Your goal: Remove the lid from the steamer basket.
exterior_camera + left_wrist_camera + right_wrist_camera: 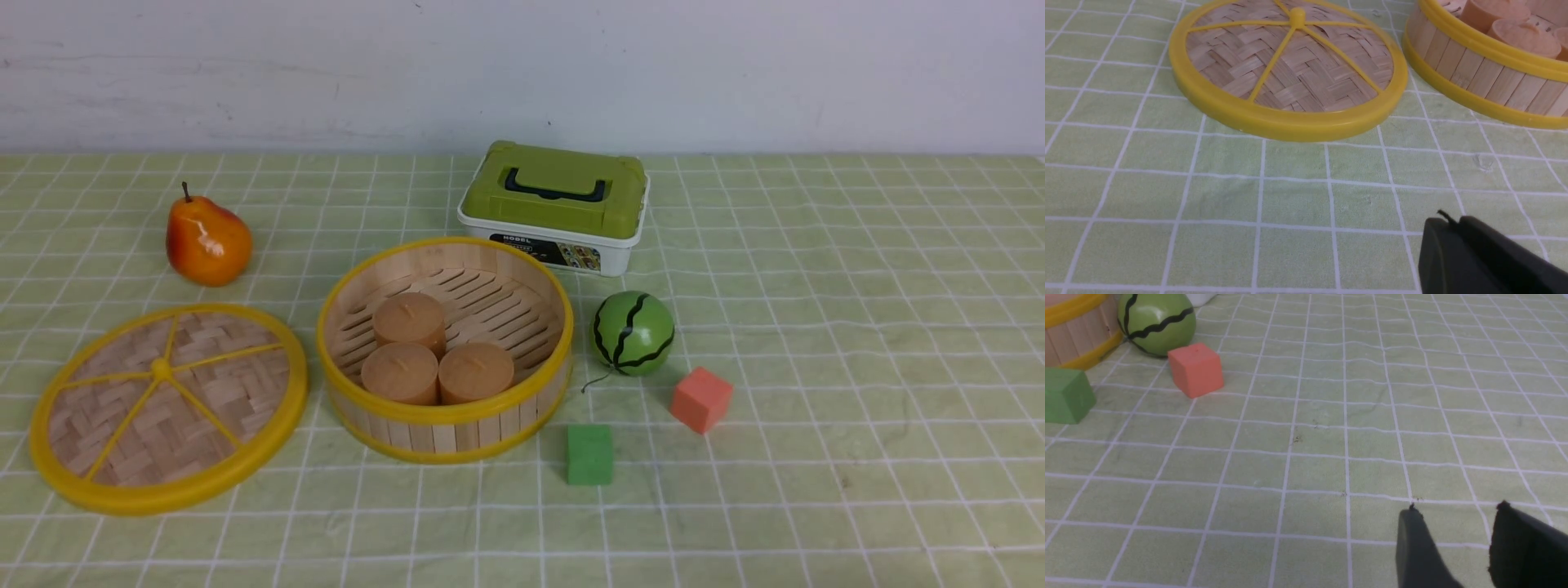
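Note:
The lid (167, 404), a woven bamboo disc with a yellow rim and spokes, lies flat on the cloth left of the steamer basket (445, 416); it also shows in the left wrist view (1290, 77). The basket is uncovered and holds three tan round buns (437, 349). Its wall also shows in the left wrist view (1486, 81) and the right wrist view (1073, 330). Neither arm shows in the front view. My left gripper (1451, 222) is shut and empty, above bare cloth short of the lid. My right gripper (1457, 510) is open and empty over bare cloth.
A pear (206, 240) sits back left. A white box with a green lid (555, 204) stands behind the basket. A toy watermelon (633, 332), an orange cube (700, 398) and a green cube (589, 454) lie right of the basket.

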{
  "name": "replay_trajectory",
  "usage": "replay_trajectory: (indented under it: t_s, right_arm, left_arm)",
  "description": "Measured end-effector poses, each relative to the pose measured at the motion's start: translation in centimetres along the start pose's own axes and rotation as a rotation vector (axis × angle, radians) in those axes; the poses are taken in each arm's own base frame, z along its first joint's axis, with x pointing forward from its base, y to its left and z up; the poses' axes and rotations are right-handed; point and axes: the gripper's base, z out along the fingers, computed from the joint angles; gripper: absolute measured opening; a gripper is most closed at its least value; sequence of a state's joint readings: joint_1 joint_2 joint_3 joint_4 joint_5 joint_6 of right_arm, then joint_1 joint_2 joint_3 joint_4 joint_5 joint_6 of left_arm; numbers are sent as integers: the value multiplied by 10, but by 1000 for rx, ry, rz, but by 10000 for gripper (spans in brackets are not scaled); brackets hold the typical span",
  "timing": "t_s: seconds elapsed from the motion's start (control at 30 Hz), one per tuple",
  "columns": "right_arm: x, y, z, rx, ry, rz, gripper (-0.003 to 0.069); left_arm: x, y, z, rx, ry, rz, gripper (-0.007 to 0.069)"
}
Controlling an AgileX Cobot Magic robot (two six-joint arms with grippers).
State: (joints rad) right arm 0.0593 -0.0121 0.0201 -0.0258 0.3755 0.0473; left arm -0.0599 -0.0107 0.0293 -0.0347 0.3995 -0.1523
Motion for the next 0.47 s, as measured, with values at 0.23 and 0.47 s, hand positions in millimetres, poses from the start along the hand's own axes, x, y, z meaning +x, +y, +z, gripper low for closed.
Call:
replay_trajectory:
  t_s: [0.23, 0.47]
  right_arm:
    - [0, 0, 0, 0, 0, 0, 241]
    - [0, 0, 0, 0, 0, 0, 241]
  left_arm:
    - [0, 0, 0, 0, 0, 0, 36]
    - [0, 0, 0, 0, 0, 0, 44]
